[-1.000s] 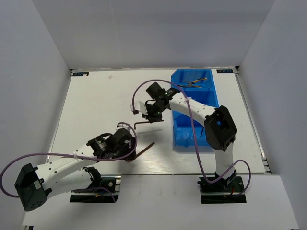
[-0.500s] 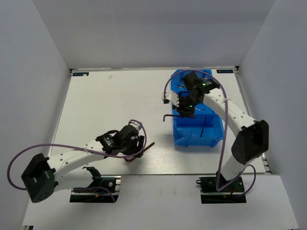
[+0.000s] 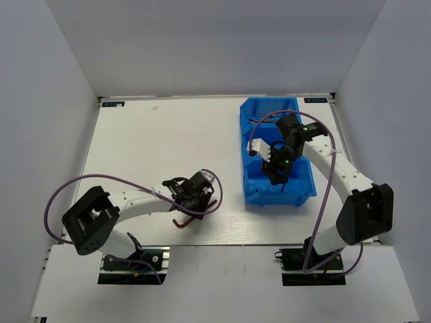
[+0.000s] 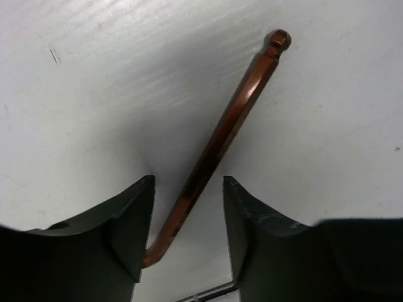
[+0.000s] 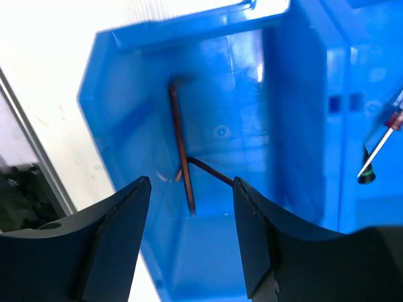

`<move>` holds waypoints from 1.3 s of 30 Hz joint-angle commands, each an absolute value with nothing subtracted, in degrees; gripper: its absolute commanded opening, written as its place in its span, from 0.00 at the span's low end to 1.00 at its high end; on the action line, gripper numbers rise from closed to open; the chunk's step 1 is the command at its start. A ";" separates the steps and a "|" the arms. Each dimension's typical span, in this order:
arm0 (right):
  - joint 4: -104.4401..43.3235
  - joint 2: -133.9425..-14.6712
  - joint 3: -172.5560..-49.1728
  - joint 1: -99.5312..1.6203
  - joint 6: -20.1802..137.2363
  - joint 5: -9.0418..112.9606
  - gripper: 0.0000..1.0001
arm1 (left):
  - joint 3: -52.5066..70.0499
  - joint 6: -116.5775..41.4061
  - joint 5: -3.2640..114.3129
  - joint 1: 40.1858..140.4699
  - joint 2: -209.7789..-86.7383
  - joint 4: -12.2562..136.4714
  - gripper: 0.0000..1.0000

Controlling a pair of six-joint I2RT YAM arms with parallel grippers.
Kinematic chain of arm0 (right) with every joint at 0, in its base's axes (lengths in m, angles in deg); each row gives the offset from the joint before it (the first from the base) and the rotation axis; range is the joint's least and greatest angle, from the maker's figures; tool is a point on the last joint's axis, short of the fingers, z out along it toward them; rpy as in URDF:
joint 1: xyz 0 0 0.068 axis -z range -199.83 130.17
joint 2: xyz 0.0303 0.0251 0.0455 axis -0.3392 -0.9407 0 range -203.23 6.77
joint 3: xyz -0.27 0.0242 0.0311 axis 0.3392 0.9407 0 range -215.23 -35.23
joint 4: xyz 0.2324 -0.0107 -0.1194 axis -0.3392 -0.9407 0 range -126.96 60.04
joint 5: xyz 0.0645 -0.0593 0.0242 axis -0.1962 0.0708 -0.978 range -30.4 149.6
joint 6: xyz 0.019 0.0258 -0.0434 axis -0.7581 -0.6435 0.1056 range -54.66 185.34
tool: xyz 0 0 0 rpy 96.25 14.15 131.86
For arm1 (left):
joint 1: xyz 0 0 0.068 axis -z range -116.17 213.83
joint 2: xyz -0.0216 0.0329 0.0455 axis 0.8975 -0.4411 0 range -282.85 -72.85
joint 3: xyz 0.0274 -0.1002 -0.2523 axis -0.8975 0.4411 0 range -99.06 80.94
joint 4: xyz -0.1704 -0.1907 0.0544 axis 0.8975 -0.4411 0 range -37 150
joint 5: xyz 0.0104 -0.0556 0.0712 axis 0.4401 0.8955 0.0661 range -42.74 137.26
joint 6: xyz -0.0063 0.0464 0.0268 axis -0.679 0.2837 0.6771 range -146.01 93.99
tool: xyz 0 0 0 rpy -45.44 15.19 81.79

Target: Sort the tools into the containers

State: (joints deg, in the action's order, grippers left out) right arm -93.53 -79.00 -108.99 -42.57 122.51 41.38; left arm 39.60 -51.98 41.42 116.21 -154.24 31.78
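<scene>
A brown L-shaped hex key (image 4: 236,113) lies flat on the white table. My left gripper (image 4: 187,187) is open and low over it, one finger on each side of the shaft, not clamping it. From above, the key's bent end (image 3: 181,221) shows just below the left gripper (image 3: 199,195). My right gripper (image 5: 191,182) hangs open and empty over the nearest compartment of the blue containers (image 5: 107,107). A second hex key (image 5: 179,132) lies on that compartment's floor, crossed by another thin brown rod (image 5: 211,170). From above, the right gripper (image 3: 275,171) is inside the containers' (image 3: 250,194) outline.
A thin screwdriver (image 5: 380,145) rests in the neighbouring compartment. Purple cables loop off both arms. The table's metal front rail (image 3: 229,245) runs close below the left gripper. White walls enclose the table on three sides.
The right arm carried a hex key from over the table to the nearest compartment and opened; the key now lies inside. The left gripper shifted right over the other key, its jaws narrowing.
</scene>
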 commanded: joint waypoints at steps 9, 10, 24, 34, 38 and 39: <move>-90.26 -68.20 -110.64 -35.04 113.69 28.05 0.61 | 35.76 -50.35 35.05 119.54 -164.60 27.40 0.35; -89.39 -67.41 -110.73 -34.34 112.64 27.70 0.61 | 36.37 -50.35 35.57 119.55 -165.13 28.09 0.30; -83.84 -58.54 -106.17 -27.12 105.78 27.51 0.67 | 20.16 -45.80 35.75 121.13 -163.03 27.84 0.00; -81.21 -51.15 -99.93 -21.86 104.98 30.59 0.00 | -0.44 -34.89 42.76 120.34 -166.80 36.09 0.00; -76.39 -47.82 -97.72 -20.53 100.26 36.11 0.00 | -4.56 -34.27 51.89 120.34 -171.80 42.77 0.00; -75.76 -47.02 -96.94 -20.44 99.89 37.09 0.00 | -5.53 -34.27 53.14 120.34 -174.69 44.87 0.00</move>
